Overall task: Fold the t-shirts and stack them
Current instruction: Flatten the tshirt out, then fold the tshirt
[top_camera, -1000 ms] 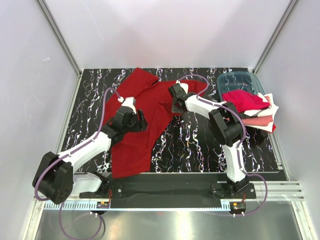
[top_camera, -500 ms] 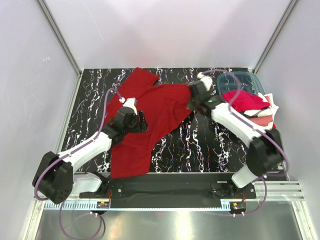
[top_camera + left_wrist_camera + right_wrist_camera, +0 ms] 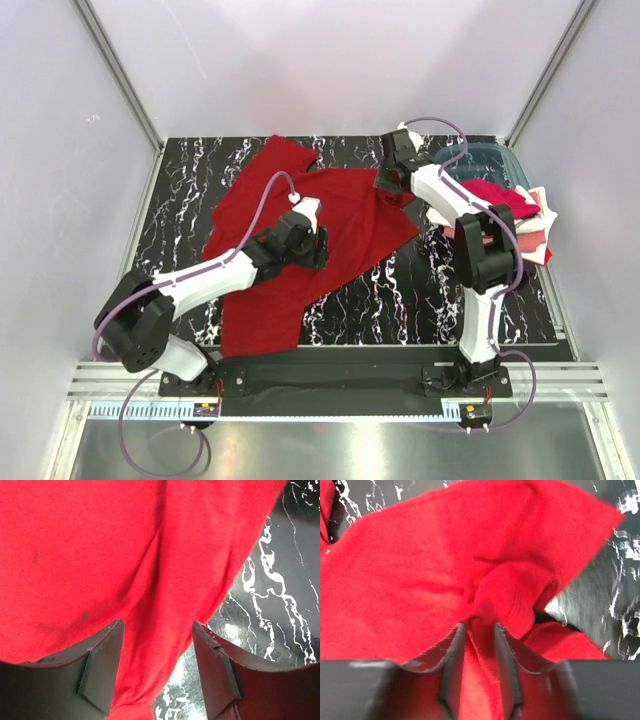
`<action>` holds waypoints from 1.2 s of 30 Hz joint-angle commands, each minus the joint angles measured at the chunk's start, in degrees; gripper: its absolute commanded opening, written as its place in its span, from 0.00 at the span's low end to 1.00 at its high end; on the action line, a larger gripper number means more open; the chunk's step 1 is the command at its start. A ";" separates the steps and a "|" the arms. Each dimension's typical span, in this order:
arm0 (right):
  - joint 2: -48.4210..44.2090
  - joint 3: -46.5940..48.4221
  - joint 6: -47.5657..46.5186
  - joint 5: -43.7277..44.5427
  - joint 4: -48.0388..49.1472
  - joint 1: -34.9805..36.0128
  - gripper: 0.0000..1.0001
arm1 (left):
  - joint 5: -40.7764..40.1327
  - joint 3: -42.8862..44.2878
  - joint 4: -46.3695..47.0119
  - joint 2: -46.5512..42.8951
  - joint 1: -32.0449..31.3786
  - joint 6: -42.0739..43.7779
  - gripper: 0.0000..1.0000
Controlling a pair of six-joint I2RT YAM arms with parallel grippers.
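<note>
Shows deep red t-shirt (image 3: 350, 215) spread over black marbled surface (image 3: 440, 290), its far right corner bunched at right fingers (image 3: 451, 665), whether gripped unclear. Shows left fingers (image 3: 102, 665) released, spread just above shirt's middle. Locates other t-shirts (image 3: 515, 225) piled at right edge, touching teal bin (image 3: 480, 160).

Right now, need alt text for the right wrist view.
A bunched fold of the deep red t-shirt sits between the narrowly parted fingers of the right claw; whether it is gripped is unclear. The rest spreads above over the black marbled table.
</note>
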 commanded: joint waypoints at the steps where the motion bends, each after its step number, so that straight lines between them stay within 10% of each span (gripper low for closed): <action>1: 1.41 6.69 -2.56 1.02 -7.33 0.47 0.40 | -3.35 3.42 -1.50 1.39 0.03 1.47 0.62; 11: -12.81 -14.74 0.26 6.31 -0.31 0.47 0.63 | -15.75 4.04 -9.15 -1.40 1.25 -3.98 0.66; 16: -20.54 -23.08 3.85 10.18 0.13 0.38 0.98 | -11.99 -2.02 -5.82 -9.83 7.74 -6.79 0.72; 24: -22.94 -32.43 9.39 10.35 10.24 0.38 0.69 | -9.78 -8.52 -4.32 -17.76 14.52 -9.69 0.70; 36: -8.52 -21.17 10.01 19.66 1.27 0.12 0.63 | -11.36 -12.66 -2.82 -24.36 18.40 -12.60 0.66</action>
